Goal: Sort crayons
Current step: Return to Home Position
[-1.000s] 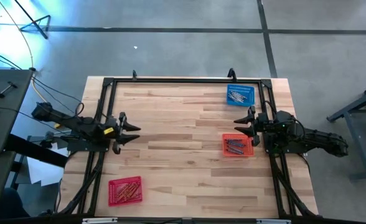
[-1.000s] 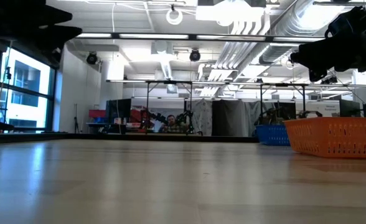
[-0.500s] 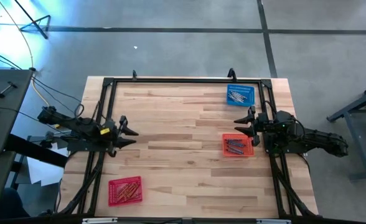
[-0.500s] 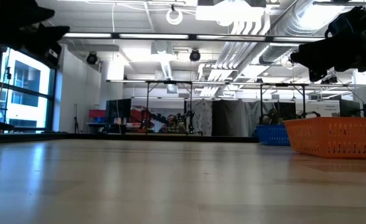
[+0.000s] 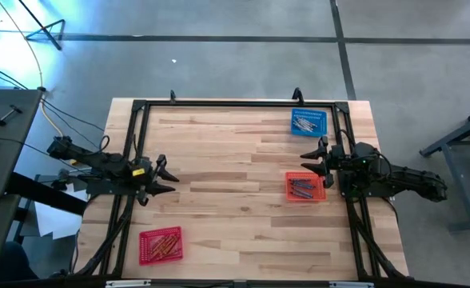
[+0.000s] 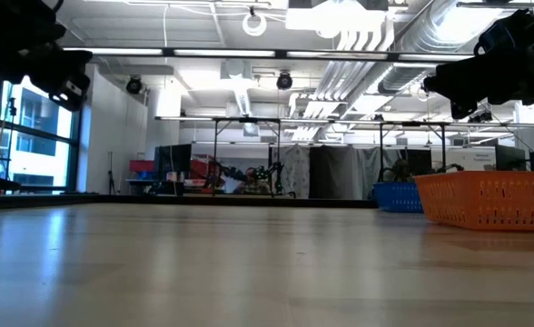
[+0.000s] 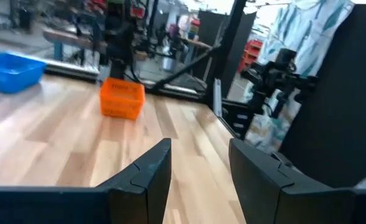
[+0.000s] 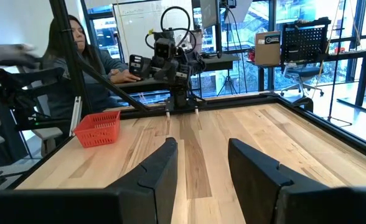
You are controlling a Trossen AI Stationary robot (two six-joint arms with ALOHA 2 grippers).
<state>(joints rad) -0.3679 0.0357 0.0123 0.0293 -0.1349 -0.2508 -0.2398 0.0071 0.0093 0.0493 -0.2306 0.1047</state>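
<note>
Black fingers stand parted on both arms, nothing between them. The right gripper (image 5: 304, 162) hovers just beside the orange basket (image 5: 305, 197), on the side facing the blue basket (image 5: 308, 112). The left gripper (image 5: 169, 176) hangs well apart from the orange basket, across the table (image 5: 227, 152). The crayons (image 5: 303, 187) lie inside the orange basket, more in the blue basket near it, and more in the red basket (image 5: 145, 246), well apart at the corner on the left arm's side. From table height the orange basket is cut off at the frame edge and its wall hides the crayons. The left wrist's look at it is blurred. Against a second ago, the left gripper has moved slightly toward the red basket; the right one hasn't budged.
</note>
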